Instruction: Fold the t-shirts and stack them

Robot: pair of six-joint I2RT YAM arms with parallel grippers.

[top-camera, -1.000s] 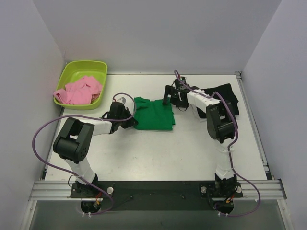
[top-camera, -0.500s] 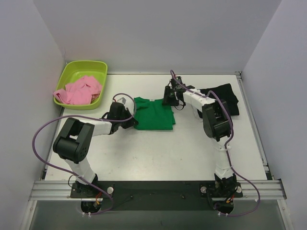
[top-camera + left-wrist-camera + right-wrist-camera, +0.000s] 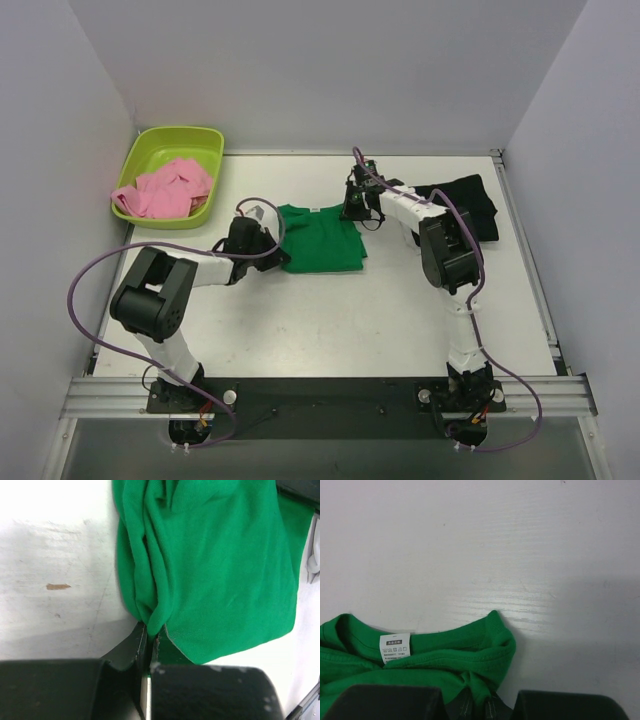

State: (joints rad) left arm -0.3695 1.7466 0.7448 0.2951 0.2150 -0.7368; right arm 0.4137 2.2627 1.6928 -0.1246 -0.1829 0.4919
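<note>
Table, white, arm bases at near edge. Left arm lies low across the near-left part, reaching right. Left gripper sits at the green shirt's left edge. In the left wrist view the left gripper has its jaws closed tight on a bunched fold of the green shirt, with cloth pinched between the tips. Small brown mark on the table just left of that fold.

Green shirt lies mid-table, roughly flat in a squarish shape with wrinkles along the left side, neck toward the far edge.

Right arm stands near-right and bends back and left. Right gripper is on the shirt's far right corner. In the right wrist view the right gripper has its jaws nearly together with green cloth caught between them, just beside the collar. White care label shows inside the neck of the green shirt. Bare table beyond the collar.

Black shirt lies far right, folded flat, partly hidden by the right arm, apart from the green one.

Pink shirt, crumpled, sits in the lime tub at the far-left corner, well apart from both grippers.
</note>
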